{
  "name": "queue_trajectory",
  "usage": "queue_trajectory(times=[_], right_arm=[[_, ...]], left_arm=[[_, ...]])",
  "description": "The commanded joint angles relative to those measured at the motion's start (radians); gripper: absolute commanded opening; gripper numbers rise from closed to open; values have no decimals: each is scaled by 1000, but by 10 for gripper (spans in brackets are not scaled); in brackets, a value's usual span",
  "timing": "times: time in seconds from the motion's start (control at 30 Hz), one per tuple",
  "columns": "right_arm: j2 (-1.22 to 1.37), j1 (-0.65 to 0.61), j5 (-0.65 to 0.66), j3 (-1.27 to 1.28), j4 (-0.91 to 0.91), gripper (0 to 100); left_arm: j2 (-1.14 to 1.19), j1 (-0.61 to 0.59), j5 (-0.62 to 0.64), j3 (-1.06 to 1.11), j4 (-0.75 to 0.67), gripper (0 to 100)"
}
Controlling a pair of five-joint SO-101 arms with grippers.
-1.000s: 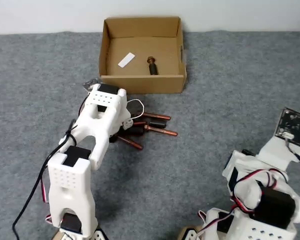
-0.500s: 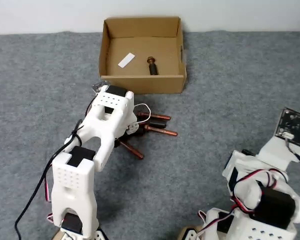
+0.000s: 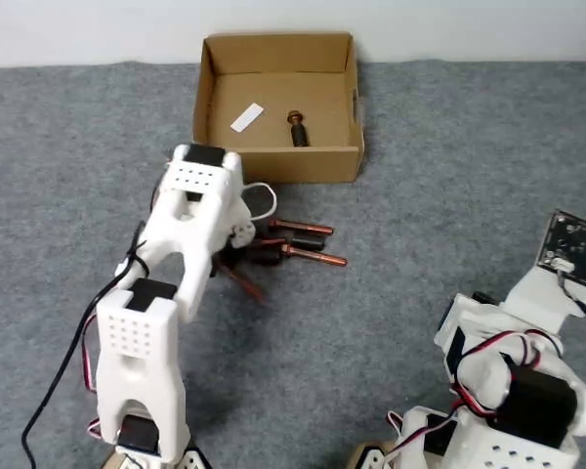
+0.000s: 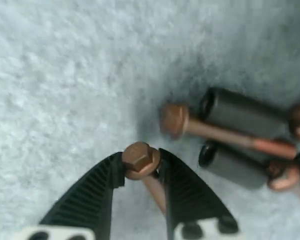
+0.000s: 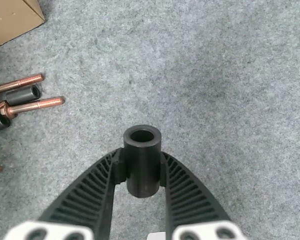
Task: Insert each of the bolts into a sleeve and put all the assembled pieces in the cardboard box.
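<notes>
My left gripper (image 4: 141,169) is shut on a copper bolt (image 4: 141,160), just below its hex head, over the grey carpet. Beside it lie another bolt (image 4: 176,120) and two black sleeves (image 4: 241,113), (image 4: 231,163). From above, the left arm (image 3: 190,220) covers part of that pile, and the held bolt's shank (image 3: 245,282) pokes out from under it. My right gripper (image 5: 141,166) is shut on an upright black sleeve (image 5: 141,159), bore facing the camera, away from the pile. The cardboard box (image 3: 277,163) holds one assembled piece (image 3: 298,128).
Two loose bolts (image 3: 314,256), (image 3: 303,227) with dark sleeves lie just right of the left arm, in front of the box. A white slip (image 3: 246,117) lies in the box. The right arm (image 3: 513,381) sits at the near right. Grey carpet stretches between the arms.
The left arm's wrist swung right, then back left and slightly toward the box, and the bolt under it shifted along with it. The right arm has stayed still.
</notes>
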Motion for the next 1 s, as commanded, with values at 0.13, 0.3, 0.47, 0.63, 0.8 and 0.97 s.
queue_trajectory(times=[0.13,0.3,0.47,0.63,0.8,0.97], right_arm=[[-8,7,-3,-6,31,9],[-8,10,-3,-6,31,9],[-8,10,-3,-6,31,9],[-8,10,-3,-6,33,9],[-8,10,-3,-6,33,9],[-8,10,-3,-6,33,9]], left_arm=[[-11,94,-11,30,49,23],[-11,97,-11,101,20,82],[-12,98,-11,133,21,223],[-12,110,-11,139,71,201],[-14,160,-9,193,72,187],[-12,233,12,240,72,187]])
